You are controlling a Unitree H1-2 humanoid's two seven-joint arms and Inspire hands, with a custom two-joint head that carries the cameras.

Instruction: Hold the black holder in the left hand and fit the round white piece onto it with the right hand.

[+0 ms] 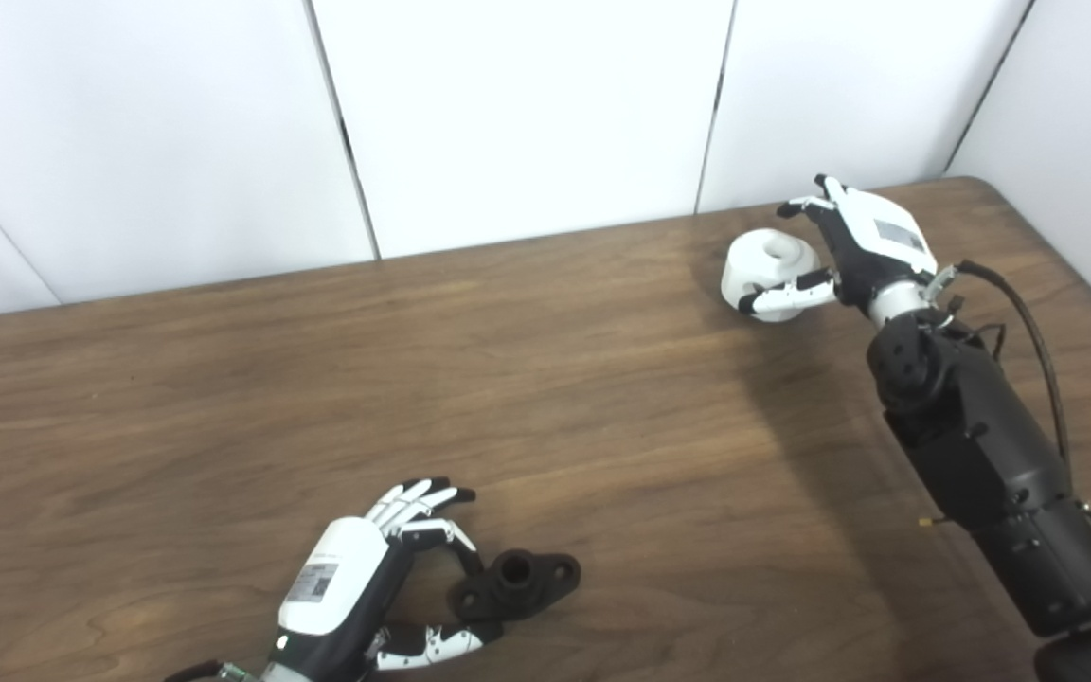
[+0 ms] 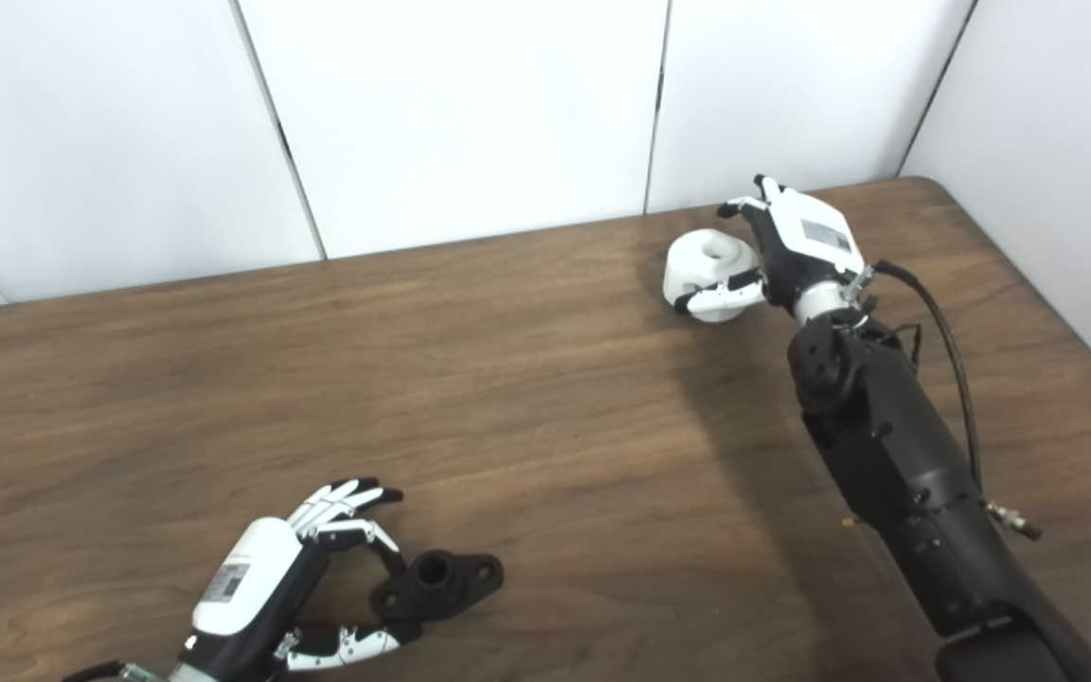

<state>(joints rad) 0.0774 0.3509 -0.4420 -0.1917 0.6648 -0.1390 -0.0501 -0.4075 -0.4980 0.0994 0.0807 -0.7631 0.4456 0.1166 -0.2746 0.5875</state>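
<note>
On table (image 1: 223, 398): left robot hand (image 1: 384, 578) half-curled around end of black holder (image 1: 517, 584), gripping; right robot hand (image 1: 839, 251) cupping round white piece (image 1: 765, 270), grip unconfirmed. Risk: loose hold, piece slipping on lift.

Dark wood-grain table (image 1: 545, 379) fills the lower two thirds of frame, rounded far corner at upper right. White panel wall (image 1: 517, 104) across the top, split by thin dark seams slanting slightly. Second white wall (image 1: 1076, 123) at right edge. Even, soft light; faint shadow on the table right of centre.
</note>
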